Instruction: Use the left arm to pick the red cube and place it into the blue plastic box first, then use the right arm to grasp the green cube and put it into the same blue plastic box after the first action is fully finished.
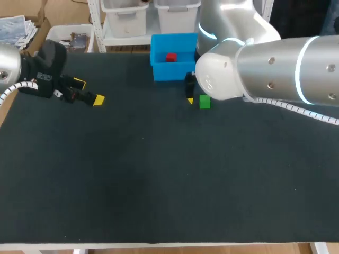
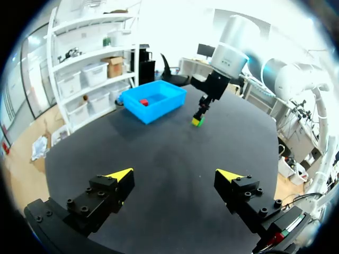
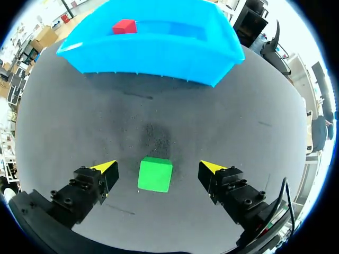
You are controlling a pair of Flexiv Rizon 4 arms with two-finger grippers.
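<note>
Over the left side of the black matte tabletop (image 1: 159, 174), the left gripper (image 1: 89, 91) hangs released, its yellow-tipped fingers spread wide. Further right, at the far edge, the blue plastic box (image 1: 164, 71) holds the small red cube (image 1: 170, 57). Just beside the box, the right gripper (image 3: 158, 167) stands open astride the small green cube (image 3: 155, 174), with neither finger touching it.

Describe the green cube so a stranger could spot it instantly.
Find the blue plastic box at the far edge of the table. Just before its right corner, between the right gripper's open fingers, sits the green cube. Unlike it, the red cube lies inside the box.
</note>
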